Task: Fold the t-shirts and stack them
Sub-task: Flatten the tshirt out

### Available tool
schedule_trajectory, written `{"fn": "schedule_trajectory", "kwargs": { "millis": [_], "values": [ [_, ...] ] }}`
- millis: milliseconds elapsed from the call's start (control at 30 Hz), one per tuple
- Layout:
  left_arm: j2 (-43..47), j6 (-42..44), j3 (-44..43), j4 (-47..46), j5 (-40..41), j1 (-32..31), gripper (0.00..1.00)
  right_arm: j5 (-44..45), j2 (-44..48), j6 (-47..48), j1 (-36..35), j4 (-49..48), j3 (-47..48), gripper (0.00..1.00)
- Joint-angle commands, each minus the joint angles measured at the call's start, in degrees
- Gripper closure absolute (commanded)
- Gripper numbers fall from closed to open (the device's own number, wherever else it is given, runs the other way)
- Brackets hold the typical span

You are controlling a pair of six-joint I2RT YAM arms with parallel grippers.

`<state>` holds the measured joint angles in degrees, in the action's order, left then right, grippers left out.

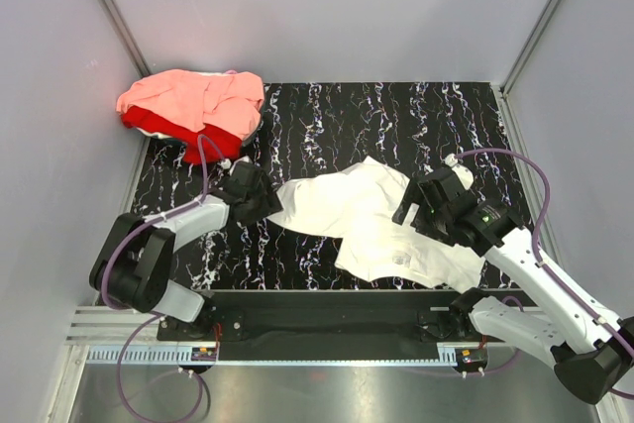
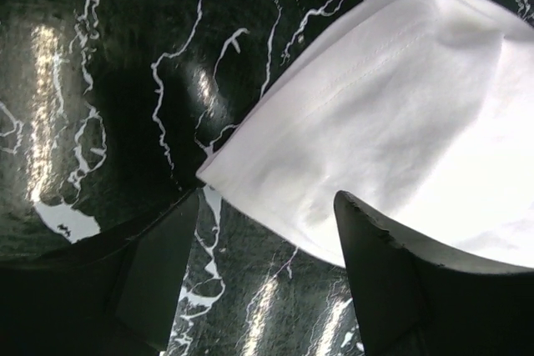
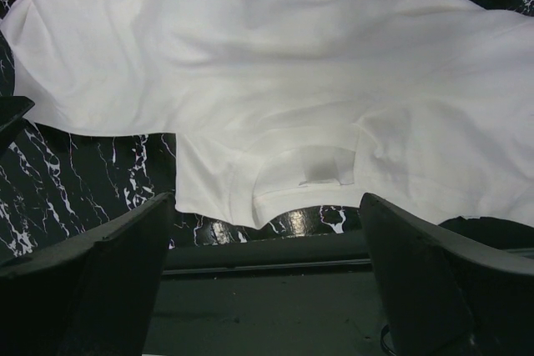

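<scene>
Your left hand (image 1: 260,195) sits low over the desk (image 1: 396,126) with its fingers apart and nothing clamped. In its wrist view (image 2: 267,206) the stitched corner edge of the white t-shirt (image 2: 400,106) pokes into the gap and runs behind the finger on the hand's right side. The other finger has only bare marble (image 2: 100,81) around it, so you have free room on that side.

Your right hand (image 1: 421,203) hovers over the same white t-shirt (image 1: 367,220), fingers spread as wide as they go and holding nothing. In its wrist view (image 3: 267,202) the collar (image 3: 300,172) lies between the two fingers, and the cloth (image 3: 292,64) fills almost everything beyond it. Just below the collar edge, a thin strip of marble shows, then a dark rail (image 3: 267,252). There is little margin there.

The shirt lies crumpled and unfolded between your two hands, its edges uneven.

Beyond the right hand, the marble runs open to the desk's far edge. Beyond the left hand, well apart from the white shirt, the salmon-pink t-shirt (image 1: 193,96) is heaped on top of the red t-shirt (image 1: 193,138) in the far corner, and the heap spills past the desk's edge towards the walls (image 1: 327,7). Those walls close in the desk on three sides.
</scene>
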<state>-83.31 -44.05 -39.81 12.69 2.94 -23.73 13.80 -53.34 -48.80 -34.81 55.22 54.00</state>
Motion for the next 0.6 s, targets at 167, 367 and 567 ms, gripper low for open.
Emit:
{"fn": "schedule_trajectory", "kwargs": {
  "millis": [167,367,567],
  "values": [
    [-4.7,-0.9,-3.0,-0.6,1.8,0.3,0.65,-0.4,1.0,1.2,0.2,0.9,1.6,0.00],
    [-5.5,-0.4,-4.5,0.2,2.4,0.2,1.00,-1.3,2.2,0.6,0.1,1.3,0.8,0.00],
    [7.1,3.2,-11.7,11.7,5.7,8.2,1.00,-2.7,-2.6,0.2,0.2,3.7,1.1,0.00]
  ]
}}
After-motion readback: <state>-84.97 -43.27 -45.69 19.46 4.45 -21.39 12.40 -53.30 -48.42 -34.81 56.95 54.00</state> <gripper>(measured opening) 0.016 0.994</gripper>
